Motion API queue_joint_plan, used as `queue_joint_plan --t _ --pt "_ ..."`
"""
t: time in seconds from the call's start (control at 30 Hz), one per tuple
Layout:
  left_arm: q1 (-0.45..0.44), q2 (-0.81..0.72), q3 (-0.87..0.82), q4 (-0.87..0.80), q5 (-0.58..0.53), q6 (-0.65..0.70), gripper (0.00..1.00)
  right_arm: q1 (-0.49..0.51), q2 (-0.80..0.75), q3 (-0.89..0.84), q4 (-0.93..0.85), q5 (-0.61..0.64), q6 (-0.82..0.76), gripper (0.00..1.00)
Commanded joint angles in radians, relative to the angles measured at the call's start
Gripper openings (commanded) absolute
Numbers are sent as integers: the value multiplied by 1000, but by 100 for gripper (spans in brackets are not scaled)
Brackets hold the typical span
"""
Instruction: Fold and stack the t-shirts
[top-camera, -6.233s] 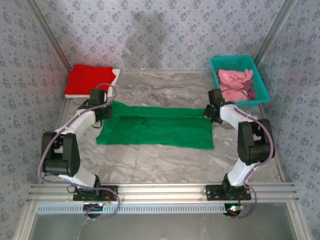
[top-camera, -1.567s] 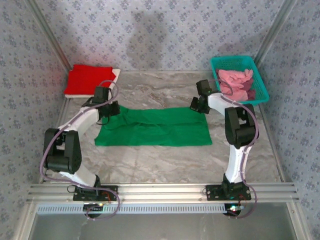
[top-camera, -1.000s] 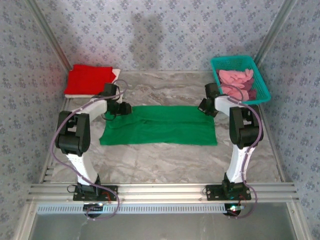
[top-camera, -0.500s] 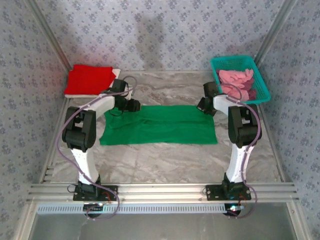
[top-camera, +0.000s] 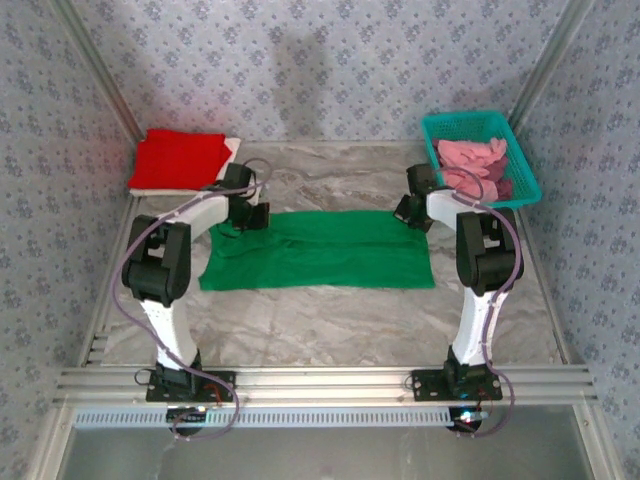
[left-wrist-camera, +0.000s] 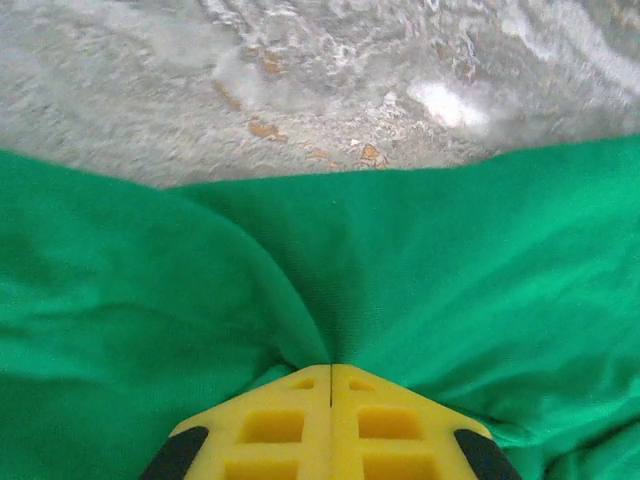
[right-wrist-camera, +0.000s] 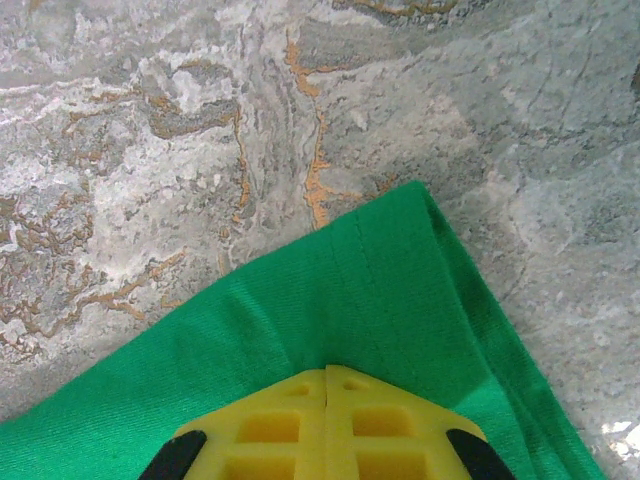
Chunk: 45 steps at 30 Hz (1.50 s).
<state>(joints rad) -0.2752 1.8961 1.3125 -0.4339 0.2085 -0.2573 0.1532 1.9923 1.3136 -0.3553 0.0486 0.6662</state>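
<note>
The bright green t-shirt (top-camera: 320, 250) lies flat as a wide band across the middle of the table. My left gripper (top-camera: 252, 213) sits at its far left edge. In the left wrist view the yellow fingers (left-wrist-camera: 270, 425) are shut on a pinched pleat of the green cloth (left-wrist-camera: 480, 260). My right gripper (top-camera: 408, 212) is at the far right corner. In the right wrist view it (right-wrist-camera: 327, 370) is shut on the green cloth (right-wrist-camera: 380, 290) near the hemmed corner. A folded red t-shirt (top-camera: 178, 160) rests on a white t-shirt (top-camera: 233, 148) at the back left.
A teal mesh basket (top-camera: 525, 165) stands at the back right holding pink t-shirts (top-camera: 470, 160) and a maroon one (top-camera: 503, 188). Bare marble table (top-camera: 330, 330) runs between the green shirt and the arm bases. Patterned walls close in the back and sides.
My left gripper slid right along the shirt's far edge, then back a little, and closed on the cloth. The right gripper stayed shut at the right corner.
</note>
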Motion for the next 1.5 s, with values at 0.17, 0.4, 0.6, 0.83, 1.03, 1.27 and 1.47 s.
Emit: queue_joint_plan --t 0.17,0.4,0.6,0.83,1.03,1.27,1.47 --pt "-31 -201 -108 11 -86 -114 0 -4 17 14 -26 2 10 0" --pt "-33 -204 -128 -3 -147 -92 1 -7 24 19 -20 -5 12 0" --pt "-38 -295 -146 44 -174 -99 18 -15 16 14 -21 -9 10 0" --pt "-25 -290 -116 -1 -193 -57 24 -21 20 13 -8 -16 10 0" --pt "-1 -118 -22 -72 -138 -19 48 -21 19 14 -10 -20 8 0" --pt "2 -15 -2 -52 -165 -31 48 -26 16 12 -13 -17 6 0" --pt "4 11 -6 -46 -161 -22 22 -29 17 9 -16 -17 3 0"
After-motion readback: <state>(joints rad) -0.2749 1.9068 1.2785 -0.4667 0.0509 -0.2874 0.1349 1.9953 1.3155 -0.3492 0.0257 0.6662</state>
